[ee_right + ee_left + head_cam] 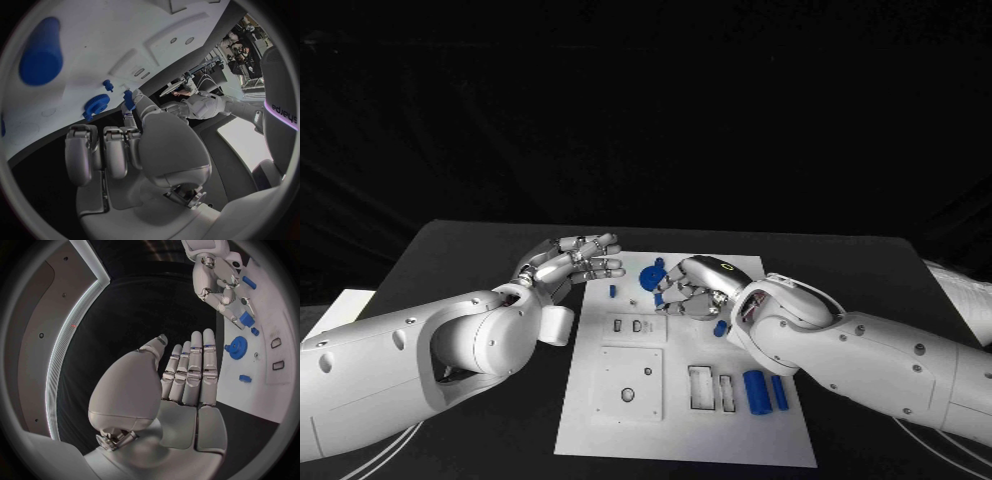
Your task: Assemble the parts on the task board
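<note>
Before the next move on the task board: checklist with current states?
1. Left hand empty, fingers straight and apart: ok.
2. Left hand off the parts, at the left edge of the task board: ok.
3. Right hand over the board's far half: ok.
4. Small blue part at the right hand's fingertips, firmly held: cannot tell.
5. Blue gear on the board, free of both hands: ok.
6. Blue cylinders lying at the board's near right, untouched: ok.
</note>
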Available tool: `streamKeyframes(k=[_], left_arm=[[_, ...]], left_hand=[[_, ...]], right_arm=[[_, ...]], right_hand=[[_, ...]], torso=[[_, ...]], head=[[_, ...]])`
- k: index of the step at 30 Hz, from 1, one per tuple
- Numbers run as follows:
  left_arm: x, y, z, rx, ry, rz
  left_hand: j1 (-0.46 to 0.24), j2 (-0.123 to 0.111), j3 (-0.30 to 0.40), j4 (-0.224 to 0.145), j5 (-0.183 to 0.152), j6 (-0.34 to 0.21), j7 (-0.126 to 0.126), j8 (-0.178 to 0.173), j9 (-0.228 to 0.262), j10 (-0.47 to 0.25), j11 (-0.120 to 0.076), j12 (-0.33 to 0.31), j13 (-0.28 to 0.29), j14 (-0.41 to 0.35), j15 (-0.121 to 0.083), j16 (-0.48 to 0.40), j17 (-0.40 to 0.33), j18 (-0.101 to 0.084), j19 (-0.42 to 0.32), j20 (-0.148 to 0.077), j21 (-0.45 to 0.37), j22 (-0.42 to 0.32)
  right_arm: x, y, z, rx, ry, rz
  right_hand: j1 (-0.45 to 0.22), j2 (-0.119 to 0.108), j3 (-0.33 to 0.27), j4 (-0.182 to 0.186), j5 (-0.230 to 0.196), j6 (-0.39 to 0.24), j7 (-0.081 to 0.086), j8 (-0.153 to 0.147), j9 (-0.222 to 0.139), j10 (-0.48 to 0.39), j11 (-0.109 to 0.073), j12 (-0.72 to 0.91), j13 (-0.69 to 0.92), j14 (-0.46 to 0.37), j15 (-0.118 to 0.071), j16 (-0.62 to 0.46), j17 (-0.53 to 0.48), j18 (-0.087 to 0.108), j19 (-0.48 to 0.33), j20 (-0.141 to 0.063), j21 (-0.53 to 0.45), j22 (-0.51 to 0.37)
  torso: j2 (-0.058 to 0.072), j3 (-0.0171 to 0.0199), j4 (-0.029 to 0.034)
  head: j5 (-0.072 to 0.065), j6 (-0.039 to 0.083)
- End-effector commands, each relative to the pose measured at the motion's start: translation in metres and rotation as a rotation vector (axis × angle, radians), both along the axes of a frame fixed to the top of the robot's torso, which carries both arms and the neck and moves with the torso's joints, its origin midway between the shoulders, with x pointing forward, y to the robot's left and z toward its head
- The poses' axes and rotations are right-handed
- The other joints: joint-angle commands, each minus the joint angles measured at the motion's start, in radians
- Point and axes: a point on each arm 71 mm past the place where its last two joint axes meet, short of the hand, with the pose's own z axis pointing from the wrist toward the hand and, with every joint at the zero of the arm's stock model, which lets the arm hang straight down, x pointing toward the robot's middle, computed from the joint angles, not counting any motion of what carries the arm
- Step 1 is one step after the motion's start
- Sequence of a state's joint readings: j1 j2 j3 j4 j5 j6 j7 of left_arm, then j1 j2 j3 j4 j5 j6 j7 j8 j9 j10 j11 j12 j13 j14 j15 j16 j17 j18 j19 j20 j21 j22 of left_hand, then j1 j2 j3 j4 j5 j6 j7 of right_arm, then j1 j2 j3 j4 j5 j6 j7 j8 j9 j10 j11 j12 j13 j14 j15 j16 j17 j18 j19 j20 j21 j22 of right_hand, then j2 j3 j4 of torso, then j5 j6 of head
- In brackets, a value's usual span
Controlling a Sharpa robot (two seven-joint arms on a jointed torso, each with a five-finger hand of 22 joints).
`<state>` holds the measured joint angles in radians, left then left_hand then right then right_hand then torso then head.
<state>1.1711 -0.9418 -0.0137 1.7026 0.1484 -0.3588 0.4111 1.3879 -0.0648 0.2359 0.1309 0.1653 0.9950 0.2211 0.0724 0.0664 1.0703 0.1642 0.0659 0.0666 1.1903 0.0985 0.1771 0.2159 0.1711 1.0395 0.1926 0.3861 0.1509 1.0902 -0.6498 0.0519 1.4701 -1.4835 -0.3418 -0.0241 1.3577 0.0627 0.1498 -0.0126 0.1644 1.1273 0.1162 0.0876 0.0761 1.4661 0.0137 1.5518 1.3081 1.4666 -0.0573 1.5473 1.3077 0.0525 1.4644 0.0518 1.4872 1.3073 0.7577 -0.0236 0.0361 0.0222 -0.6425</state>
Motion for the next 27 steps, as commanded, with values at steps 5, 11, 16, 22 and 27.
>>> streamKeyframes(k=[5, 11, 16, 22, 27], left_arm=[[0.0, -0.003, 0.001, -0.02, -0.007, -0.016], [0.0, -0.003, 0.001, -0.021, -0.007, -0.017], [-0.001, -0.003, 0.001, -0.022, -0.007, -0.019], [-0.001, -0.004, 0.001, -0.022, -0.006, -0.021], [-0.001, -0.004, 0.001, -0.022, -0.006, -0.021]], left_hand=[[0.005, 0.001, 0.0, -0.006, -0.004, -0.005, 0.004, -0.006, -0.001, -0.009, -0.002, -0.002, -0.001, -0.008, -0.001, -0.005, 0.002, 0.008, -0.006, 0.002, -0.001, -0.001], [0.006, 0.002, 0.002, -0.007, -0.004, -0.004, 0.004, -0.006, -0.001, -0.008, -0.002, -0.002, -0.001, -0.009, -0.001, -0.006, 0.002, 0.008, -0.007, 0.002, 0.0, -0.001], [0.006, 0.002, 0.002, -0.007, -0.004, -0.004, 0.004, -0.006, -0.001, -0.008, -0.002, -0.002, -0.001, -0.009, -0.001, -0.006, 0.002, 0.008, -0.007, 0.002, 0.0, -0.001], [0.006, 0.002, 0.002, -0.007, -0.004, -0.004, 0.004, -0.006, -0.001, -0.008, -0.002, -0.002, -0.001, -0.009, -0.001, -0.006, 0.002, 0.008, -0.007, 0.002, 0.0, -0.001], [0.006, 0.002, 0.002, -0.007, -0.004, -0.004, 0.004, -0.006, -0.001, -0.008, -0.002, -0.002, -0.001, -0.009, -0.001, -0.006, 0.002, 0.008, -0.007, 0.002, 0.0, -0.001]], right_arm=[[-0.004, 0.012, -0.017, -0.106, 0.016, 0.013], [-0.004, 0.017, -0.023, -0.129, 0.026, 0.016], [-0.005, 0.02, -0.026, -0.143, 0.037, 0.025], [-0.007, 0.023, -0.029, -0.155, 0.05, 0.035], [-0.008, 0.024, -0.03, -0.166, 0.055, 0.041]], right_hand=[[-0.01, -0.001, 0.023, 0.016, -0.002, 0.039, -0.029, 0.006, 0.017, 0.094, -0.007, -0.004, 0.249, 0.092, -0.004, 0.0, 0.204, -0.014, 0.025, -0.006, 0.004, 0.083], [-0.016, -0.001, 0.025, 0.018, -0.002, 0.038, -0.028, 0.004, 0.017, 0.095, -0.006, -0.003, 0.25, 0.092, -0.003, 0.0, 0.203, -0.014, 0.025, -0.005, 0.005, 0.083], [-0.02, -0.003, 0.026, 0.018, -0.001, 0.037, -0.028, 0.003, 0.017, 0.095, -0.006, -0.002, 0.25, 0.092, -0.003, 0.0, 0.202, -0.014, 0.025, -0.005, 0.004, 0.083], [-0.022, -0.005, 0.026, 0.018, -0.001, 0.037, -0.028, 0.002, 0.017, 0.095, -0.006, -0.002, 0.25, 0.092, -0.003, 0.0, 0.202, -0.014, 0.025, -0.005, 0.004, 0.082], [-0.025, -0.007, 0.027, 0.018, -0.001, 0.037, -0.028, 0.002, 0.017, 0.096, -0.005, -0.002, 0.251, 0.092, -0.002, 0.0, 0.202, -0.014, 0.025, -0.005, 0.004, 0.082]], torso=[[0.0, -0.0009, 0.0015], [0.0, 0.0002, -0.0007], [0.0, 0.0007, -0.0004], [0.0, 0.0012, -0.0007], [-0.001, 0.0006, -0.0002]], head=[[0.01, -0.008], [0.017, -0.014], [0.015, -0.016], [0.015, -0.02], [0.014, -0.022]])
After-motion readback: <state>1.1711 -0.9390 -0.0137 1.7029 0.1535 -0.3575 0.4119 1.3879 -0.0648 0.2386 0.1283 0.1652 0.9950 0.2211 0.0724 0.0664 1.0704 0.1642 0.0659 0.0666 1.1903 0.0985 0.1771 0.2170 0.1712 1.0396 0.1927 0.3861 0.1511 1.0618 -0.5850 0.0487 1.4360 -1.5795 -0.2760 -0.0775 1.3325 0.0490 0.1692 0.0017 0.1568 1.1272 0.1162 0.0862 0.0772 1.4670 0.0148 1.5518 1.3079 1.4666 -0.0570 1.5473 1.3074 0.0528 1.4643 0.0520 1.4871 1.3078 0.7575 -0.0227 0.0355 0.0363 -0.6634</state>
